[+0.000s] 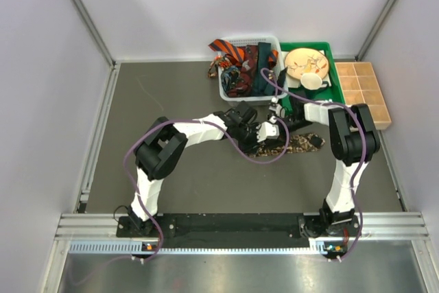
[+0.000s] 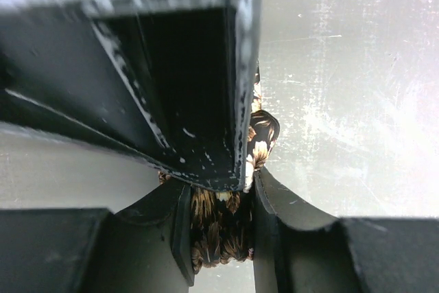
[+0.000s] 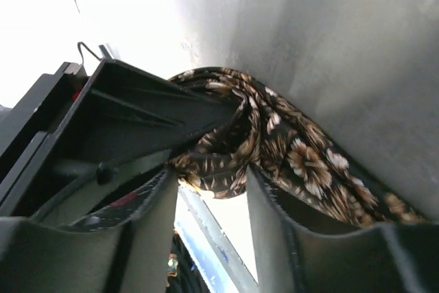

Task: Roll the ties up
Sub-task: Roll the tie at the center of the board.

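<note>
The brown-black speckled tie (image 1: 300, 145) lies on the dark table right of centre, one end bunched up between both grippers. My left gripper (image 1: 263, 133) is shut on that bunched end; in the left wrist view the fabric (image 2: 218, 228) fills the gap between the jaws (image 2: 221, 204). My right gripper (image 1: 276, 116) meets it from the far side, its tips (image 3: 209, 176) closing on a fold of the same tie (image 3: 309, 162). Orange-black striped, dark red and dark teal ties (image 1: 236, 60) fill the white mesh basket (image 1: 269, 39) at the back.
A green tray (image 1: 332, 56) with a wooden plate (image 1: 305, 60) and a white cup (image 1: 311, 81) stands right of the basket. A wooden compartment box (image 1: 363, 90) sits at the far right. Purple cables loop over both arms.
</note>
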You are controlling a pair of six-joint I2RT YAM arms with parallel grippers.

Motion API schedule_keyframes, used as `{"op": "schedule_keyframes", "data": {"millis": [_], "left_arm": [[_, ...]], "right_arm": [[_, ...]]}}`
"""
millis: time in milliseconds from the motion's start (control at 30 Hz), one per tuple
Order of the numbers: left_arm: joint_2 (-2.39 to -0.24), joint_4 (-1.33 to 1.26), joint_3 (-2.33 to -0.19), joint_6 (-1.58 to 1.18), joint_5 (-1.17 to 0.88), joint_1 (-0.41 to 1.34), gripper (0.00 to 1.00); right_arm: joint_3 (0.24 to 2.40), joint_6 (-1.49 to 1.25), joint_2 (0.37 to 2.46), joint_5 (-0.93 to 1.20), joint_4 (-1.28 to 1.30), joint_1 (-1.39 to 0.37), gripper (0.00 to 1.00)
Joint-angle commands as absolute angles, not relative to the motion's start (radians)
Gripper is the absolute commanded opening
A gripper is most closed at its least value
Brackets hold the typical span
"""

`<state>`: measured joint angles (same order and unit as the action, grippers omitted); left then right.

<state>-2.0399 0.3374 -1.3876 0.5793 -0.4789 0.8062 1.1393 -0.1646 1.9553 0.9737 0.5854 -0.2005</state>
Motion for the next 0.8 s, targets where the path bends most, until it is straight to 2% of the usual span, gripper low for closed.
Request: {"op": "schedule_keyframes", "data": {"millis": [0,67,100,133,200,333,367,500,733,767], "left_arm": [[-2.102,0.506,-1.376,0.572,-0.437,0.810,0.29],[-2.105,0.506,-1.376,0.578,-0.440,0.811,0.31],[-2.105,0.508,-1.373,0.578,-0.440,0.811,0.32],[-2.106,0.509,-1.371,0.581,-0.443,0.811,0.35],[-2.102,0.521,-1.373,0.577,-0.451,0.810,0.45],[-2.050,0.437,-1.336,0.529,-0.555,0.764,0.76],[-2.031,0.396,-1.319,0.519,-0.575,0.744,0.99],[-1.889,0.185,-1.180,0.474,-0.714,0.700,0.99],[-1.738,-0.285,-0.964,0.321,-0.707,0.675,0.99],[-1.717,-0.474,-0.881,0.298,-0.716,0.672,0.99]], "right_arm": [[1.172,-0.196,1.982,0.973,0.517,-0.230,0.40],[1.172,-0.196,1.979,0.945,0.509,-0.232,0.14],[1.169,-0.193,1.982,0.933,0.512,-0.232,0.05],[1.172,-0.183,1.983,0.917,0.532,-0.230,0.00],[1.170,-0.172,1.988,0.867,0.548,-0.226,0.00],[1.151,-0.155,1.982,0.781,0.555,-0.207,0.00],[1.141,-0.152,1.979,0.741,0.560,-0.203,0.00],[1.123,-0.143,1.956,0.652,0.549,-0.195,0.00],[1.126,-0.169,1.944,0.534,0.535,-0.195,0.00],[1.134,-0.170,1.947,0.531,0.538,-0.193,0.00]]}}
